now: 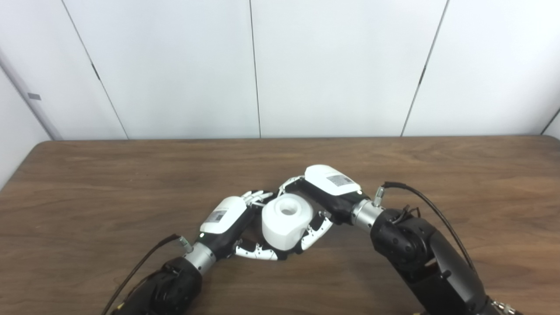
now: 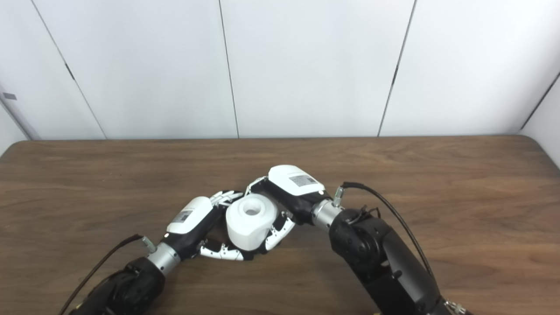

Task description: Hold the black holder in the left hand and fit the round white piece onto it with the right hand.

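The round white piece, a squat cylinder with a hole in its top face, sits between the two hands near the front middle of the brown wooden desk. The left robot hand comes in from the lower left and is curled around the left side of the piece: its fingers reach behind the far left edge, and its thumb lies low along the front, under the piece's near side. The right robot hand comes in from the right and wraps the piece from the other side, with its fingers bent over the back rim and its thumb pressed against the near right wall. Both hands are partly closed, pinching the white piece between them, and their fingertips nearly meet behind it.

The black holder cannot be made out clearly; only a dark sliver shows below the piece near the left thumb, and it is not possible to tell whether that is the holder or part of the hand. Whether the piece touches the desk is also hidden. A black cable arcs from the right wrist over the forearm.
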Controlling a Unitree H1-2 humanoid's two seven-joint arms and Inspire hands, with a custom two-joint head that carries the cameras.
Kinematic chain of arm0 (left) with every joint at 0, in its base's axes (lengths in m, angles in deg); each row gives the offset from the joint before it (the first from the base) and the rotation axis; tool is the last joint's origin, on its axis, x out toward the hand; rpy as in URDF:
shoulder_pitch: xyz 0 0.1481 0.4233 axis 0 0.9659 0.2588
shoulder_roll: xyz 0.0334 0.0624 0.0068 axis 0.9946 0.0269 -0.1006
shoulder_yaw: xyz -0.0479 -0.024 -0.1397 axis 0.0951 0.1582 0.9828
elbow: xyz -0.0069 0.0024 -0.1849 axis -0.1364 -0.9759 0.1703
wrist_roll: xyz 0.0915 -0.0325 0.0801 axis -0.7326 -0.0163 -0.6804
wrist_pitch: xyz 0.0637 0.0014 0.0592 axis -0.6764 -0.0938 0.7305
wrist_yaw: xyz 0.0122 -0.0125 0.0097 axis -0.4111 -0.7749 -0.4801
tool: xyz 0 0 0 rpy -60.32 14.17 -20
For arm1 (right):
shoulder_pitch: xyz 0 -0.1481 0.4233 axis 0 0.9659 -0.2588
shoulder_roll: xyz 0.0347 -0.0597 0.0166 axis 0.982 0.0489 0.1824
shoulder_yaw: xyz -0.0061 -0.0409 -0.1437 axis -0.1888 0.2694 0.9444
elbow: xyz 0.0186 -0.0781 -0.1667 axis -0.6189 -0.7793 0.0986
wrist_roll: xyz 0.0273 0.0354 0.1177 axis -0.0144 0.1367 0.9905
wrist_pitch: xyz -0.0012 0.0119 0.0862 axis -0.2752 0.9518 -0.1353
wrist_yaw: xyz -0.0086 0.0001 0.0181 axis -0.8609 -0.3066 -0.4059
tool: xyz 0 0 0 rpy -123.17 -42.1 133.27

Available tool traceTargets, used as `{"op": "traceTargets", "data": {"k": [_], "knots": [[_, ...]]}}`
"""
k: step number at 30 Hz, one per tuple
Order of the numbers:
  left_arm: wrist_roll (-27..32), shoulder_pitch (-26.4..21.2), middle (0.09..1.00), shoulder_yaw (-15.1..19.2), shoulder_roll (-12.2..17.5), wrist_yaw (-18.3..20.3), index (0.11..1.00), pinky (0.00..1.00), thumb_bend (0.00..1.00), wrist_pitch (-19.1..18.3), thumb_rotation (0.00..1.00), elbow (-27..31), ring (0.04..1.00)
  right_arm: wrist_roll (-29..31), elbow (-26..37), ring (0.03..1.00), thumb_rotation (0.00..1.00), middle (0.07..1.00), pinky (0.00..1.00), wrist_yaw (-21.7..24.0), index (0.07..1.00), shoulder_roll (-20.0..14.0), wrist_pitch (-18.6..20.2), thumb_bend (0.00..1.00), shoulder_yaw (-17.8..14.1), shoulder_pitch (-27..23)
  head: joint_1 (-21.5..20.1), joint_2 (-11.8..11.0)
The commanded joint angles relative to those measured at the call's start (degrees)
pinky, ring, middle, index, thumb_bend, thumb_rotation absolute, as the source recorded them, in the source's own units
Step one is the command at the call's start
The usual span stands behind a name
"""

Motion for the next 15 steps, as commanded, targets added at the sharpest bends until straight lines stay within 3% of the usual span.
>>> {"op": "traceTargets", "data": {"k": [1, 5, 7, 9, 10, 12, 15], "knots": [[-3.17, 2.68, 0.898, -3.26, -0.56, 5.7, 0.485, 0.95, 0.52, -1.6, 0.06, -1.64, 0.933, -0.05, 0.38, 0.778, 0.14, 0.74, 0.8, 0.12, 0.479, -0.6, -1.76, 0.53, 0.11, -1.05, 0.03, -0.06], [-3.06, 2.82, 0.899, -3.09, -0.38, 5.81, 0.484, 0.95, 0.52, -1.78, 0.06, -1.45, 0.931, -0.48, 0.11, 0.777, 0.14, 0.739, 0.8, 0.16, 0.48, -1.18, -2.06, 0.53, -0.07, -0.67, 0.03, -0.06], [-2.96, 2.84, 0.899, -3.01, -0.26, 5.81, 0.484, 0.95, 0.52, -1.69, 0.06, -1.44, 0.93, -1.07, 0.74, 0.78, 0.14, 0.755, 0.79, 2.31, 0.487, -1.76, -0.25, 0.52, 0.08, -0.92, -0.06, -0.03], [-2.79, 2.82, 0.899, -2.94, -0.2, 5.85, 0.484, 0.95, 0.52, -1.59, 0.06, -1.43, 0.931, -1.61, 1.68, 0.829, 0.26, 0.851, 0.77, 4.98, 0.827, -2.17, 2.24, 0.8, 0.23, -1.28, -0.15, -0.15], [-2.74, 2.83, 0.898, -2.9, -0.22, 5.81, 0.484, 0.95, 0.52, -1.56, 0.06, -1.44, 0.931, -1.73, 1.99, 0.838, 0.28, 0.877, 0.76, 5.6, 0.912, -2.26, 2.96, 0.85, 0.13, -1.33, -0.15, -0.15], [-2.71, 2.83, 0.896, -2.83, -0.25, 5.76, 0.484, 0.95, 0.52, -1.56, 0.06, -1.45, 0.928, -1.82, 2.28, 0.846, 0.31, 0.914, 0.72, 6.08, 0.982, -2.28, 3.86, 0.94, -0.14, -1.33, -0.12, -0.03], [-2.73, 2.8, 0.896, -2.81, -0.25, 5.85, 0.484, 0.95, 0.52, -1.74, 0.06, -1.37, 0.926, -2.21, 2.22, 0.859, 0.31, 0.943, 0.7, 5.96, 0.998, -2.4, 4.42, 0.98, -0.37, -1.34, -0.2, -0.07]]}}
